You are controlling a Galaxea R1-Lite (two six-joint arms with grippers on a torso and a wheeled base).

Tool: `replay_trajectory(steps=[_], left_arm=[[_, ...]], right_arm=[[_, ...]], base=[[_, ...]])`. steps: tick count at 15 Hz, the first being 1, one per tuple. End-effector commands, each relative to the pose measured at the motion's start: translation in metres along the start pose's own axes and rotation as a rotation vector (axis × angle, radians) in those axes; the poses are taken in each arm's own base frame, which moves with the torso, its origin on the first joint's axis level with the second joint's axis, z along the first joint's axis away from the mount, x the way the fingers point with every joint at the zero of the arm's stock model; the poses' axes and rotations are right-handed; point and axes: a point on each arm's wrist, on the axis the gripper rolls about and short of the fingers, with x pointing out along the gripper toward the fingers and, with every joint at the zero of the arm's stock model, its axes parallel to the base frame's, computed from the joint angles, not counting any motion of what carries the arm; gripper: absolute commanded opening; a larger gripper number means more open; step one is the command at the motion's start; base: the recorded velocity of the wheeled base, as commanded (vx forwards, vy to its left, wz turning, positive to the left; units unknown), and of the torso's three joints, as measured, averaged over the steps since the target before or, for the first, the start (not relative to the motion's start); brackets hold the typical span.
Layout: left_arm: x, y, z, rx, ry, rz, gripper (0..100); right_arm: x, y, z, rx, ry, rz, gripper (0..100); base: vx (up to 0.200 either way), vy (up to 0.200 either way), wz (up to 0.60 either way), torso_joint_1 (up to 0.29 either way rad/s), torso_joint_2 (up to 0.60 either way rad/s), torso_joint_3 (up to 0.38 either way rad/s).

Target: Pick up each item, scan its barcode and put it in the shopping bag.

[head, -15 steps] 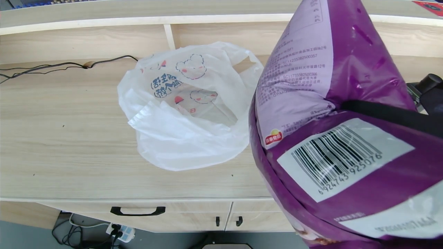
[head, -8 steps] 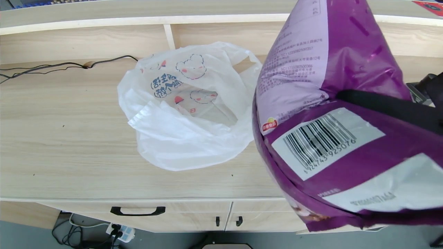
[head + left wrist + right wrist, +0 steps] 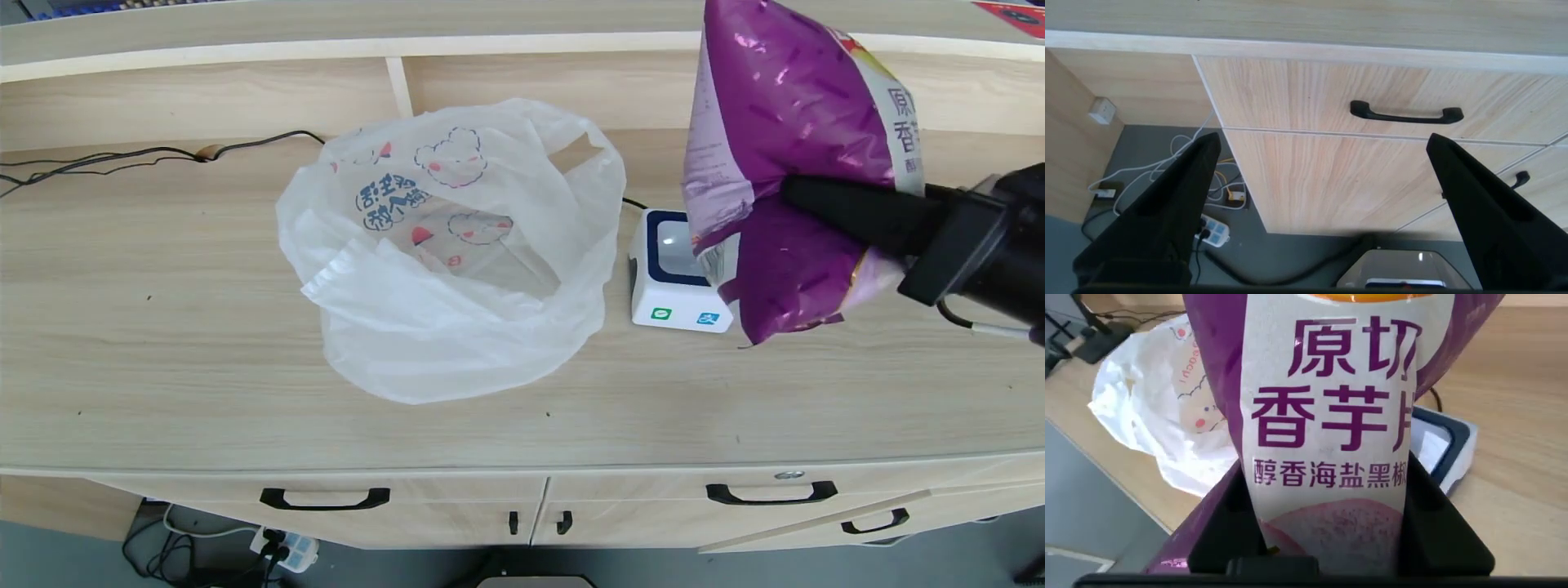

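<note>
The right fingers (image 3: 849, 214) are clamped across the middle of an upright purple foil snack bag (image 3: 775, 122) held over the light wooden table (image 3: 163, 367), a white box-shaped scanner (image 3: 678, 304) close by them and an open white plastic shopping bag (image 3: 424, 327) farther off beyond it, while the left fingers (image 3: 1167, 220) stand apart, holding nothing.

The purple snack bag (image 3: 784, 122) covers the scanner's (image 3: 665, 286) right side, and its top runs past the frame edge. Its barcode is turned out of sight, seemingly toward the scanner.
</note>
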Motion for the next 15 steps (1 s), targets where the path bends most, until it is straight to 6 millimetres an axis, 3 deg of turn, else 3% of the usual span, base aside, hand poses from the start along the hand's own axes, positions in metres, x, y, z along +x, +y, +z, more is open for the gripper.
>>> replay_trajectory(steps=[1,8,15], left_arm=[[0.000,0.000,0.000,0.001,0.003,0.000,100],[0.000,0.000,0.000,0.001,0.003,0.000,100],[0.000,0.000,0.000,0.001,0.003,0.000,100]], right_arm=[[0.017,-0.005,0.027,-0.137,-0.079,-0.051,0],[0.037,-0.012,-0.005,-0.663,0.027,-0.086,0],[0.047,-0.017,-0.020,-0.777,0.077,-0.104,0]], base=[[0.000,0.000,0.00,0.000,0.00,0.000],[0.000,0.000,0.00,0.000,0.00,0.000],[0.000,0.000,0.00,0.000,0.00,0.000]])
